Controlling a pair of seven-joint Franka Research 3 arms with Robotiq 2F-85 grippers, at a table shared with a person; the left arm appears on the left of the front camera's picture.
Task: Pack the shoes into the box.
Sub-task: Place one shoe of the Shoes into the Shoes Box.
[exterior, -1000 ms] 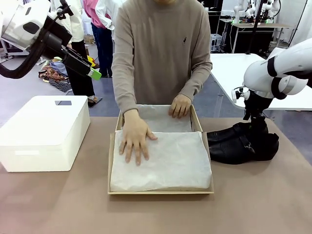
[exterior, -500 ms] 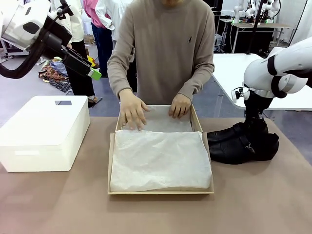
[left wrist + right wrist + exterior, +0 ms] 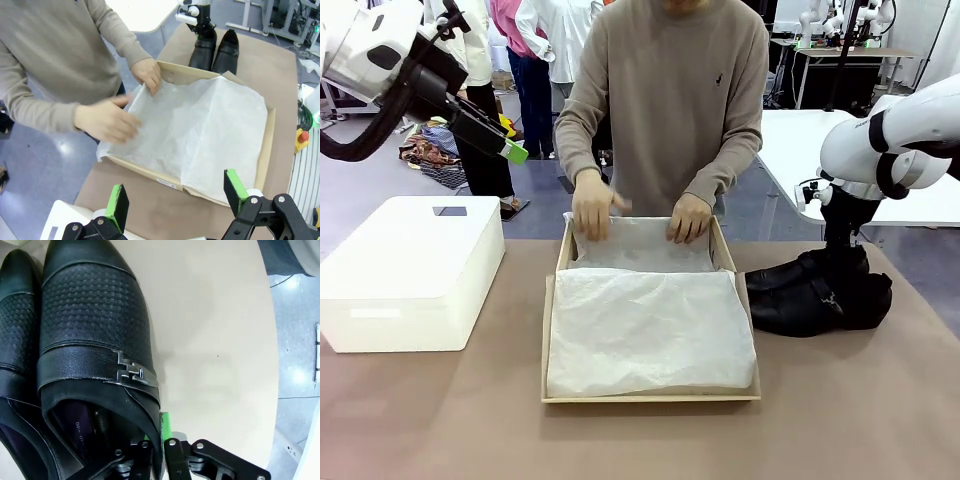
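The right gripper has just pinched shut on the side of one shoe. The box sits near it. The person's hands are still busy with the paper at the back of the box. The left gripper hangs wide open.

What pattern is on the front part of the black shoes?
A fine embossed dot grid on the shoes; clearest in the right wrist view.
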